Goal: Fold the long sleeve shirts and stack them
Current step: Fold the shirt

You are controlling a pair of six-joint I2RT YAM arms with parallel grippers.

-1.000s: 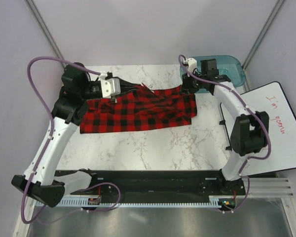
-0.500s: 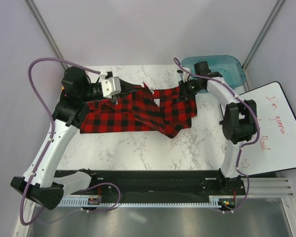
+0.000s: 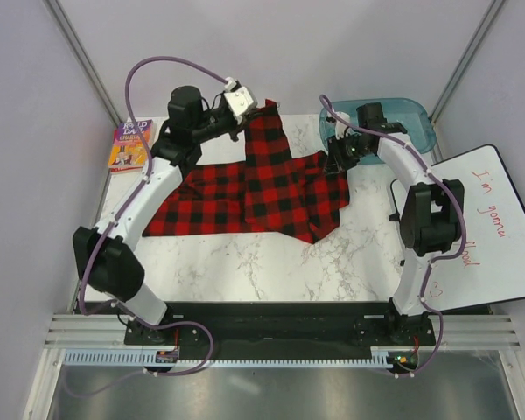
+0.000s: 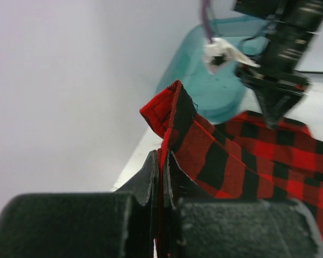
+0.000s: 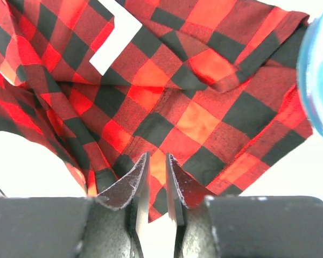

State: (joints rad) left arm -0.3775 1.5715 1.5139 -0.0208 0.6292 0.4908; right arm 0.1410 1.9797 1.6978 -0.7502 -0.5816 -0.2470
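**Left arm lifts one edge of the plaid shirt; right arm hovers at the other end**

A colourful paperback book (image 3: 133, 144) lies at the far left corner of the table (image 3: 271, 258), clear of the fabric. Just right of it, the left arm reaches across the far edge. The left gripper (image 3: 262, 107) is clamped tight on a red-and-black hem of the long sleeve shirt (image 3: 245, 197), with the cloth pinched flat between its fingers (image 4: 151, 172) (the wrist view shows a folded corner sticking up above them). From that grip a strip of fabric hangs down to the rest of the garment. The rest lies spread and rumpled across the far half of the table, from near the left edge to right of centre.

At the shirt's right end the right gripper (image 3: 338, 164) points down over the cloth. Its jaws stand only a sliver apart, with nothing visibly between them and plaid showing beyond. A white block marking (image 5: 116, 40) shows on the fabric there.

A teal bin (image 3: 402, 118) sits at the far right corner, just beside the shirt's edge. A whiteboard (image 3: 494, 227) with red handwriting overhangs the right edge.
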